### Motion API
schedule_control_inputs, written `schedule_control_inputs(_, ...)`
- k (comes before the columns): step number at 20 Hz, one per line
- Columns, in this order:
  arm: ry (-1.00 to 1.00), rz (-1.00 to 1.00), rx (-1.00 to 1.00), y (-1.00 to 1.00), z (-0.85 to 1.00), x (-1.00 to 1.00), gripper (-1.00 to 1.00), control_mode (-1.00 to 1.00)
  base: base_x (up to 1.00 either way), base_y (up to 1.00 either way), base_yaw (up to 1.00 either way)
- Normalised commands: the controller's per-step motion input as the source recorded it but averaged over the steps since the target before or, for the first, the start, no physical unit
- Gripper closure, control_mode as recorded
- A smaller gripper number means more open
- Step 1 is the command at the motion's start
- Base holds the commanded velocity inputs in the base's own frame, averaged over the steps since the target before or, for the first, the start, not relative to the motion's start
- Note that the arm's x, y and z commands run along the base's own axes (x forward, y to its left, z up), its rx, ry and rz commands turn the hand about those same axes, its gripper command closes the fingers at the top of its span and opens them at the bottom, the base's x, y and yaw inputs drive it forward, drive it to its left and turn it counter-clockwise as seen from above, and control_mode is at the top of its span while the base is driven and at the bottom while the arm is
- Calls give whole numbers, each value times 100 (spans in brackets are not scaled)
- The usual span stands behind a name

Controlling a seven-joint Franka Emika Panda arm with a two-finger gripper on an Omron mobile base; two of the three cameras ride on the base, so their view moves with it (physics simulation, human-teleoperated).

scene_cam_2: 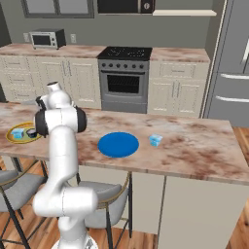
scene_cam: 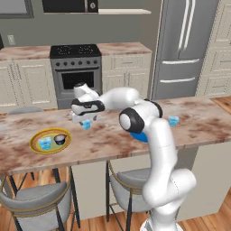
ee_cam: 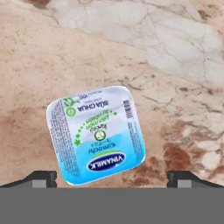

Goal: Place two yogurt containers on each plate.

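Note:
My gripper [ee_cam: 113, 178] hangs open over the marble counter, fingertips [ee_cam: 41, 178] spread wide. Just below it sits a pale-blue yogurt container [ee_cam: 96, 133] with a printed lid, and neither finger touches it. In the left base view the gripper [scene_cam: 85, 120] sits just above that container [scene_cam: 86, 125]. The yellow-rimmed plate [scene_cam: 36, 136] at the left holds a pale-blue container [scene_cam: 44, 143] and the dark round container [scene_cam: 60, 140]. The blue plate [scene_cam_2: 118, 144] lies bare mid-counter. Another pale-blue container [scene_cam_2: 155, 140] stands on the counter to its right.
The island counter [scene_cam_2: 194, 151] runs left to right, with grey stools [scene_cam: 34, 198] tucked under its near edge. Behind it stand a stove [scene_cam: 76, 67], cabinets and a fridge [scene_cam: 187, 45]. My own arm [scene_cam: 135, 119] hides part of the blue plate in the left base view.

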Motion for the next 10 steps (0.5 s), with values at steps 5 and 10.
schedule_control_inputs(5, 3, 0, 0, 5, -11, 9, -100, -100, 0, 0, 0)
schedule_control_inputs(10, 1, 0, 0, 10, -1, 13, -100, -100, 0, 0, 0)
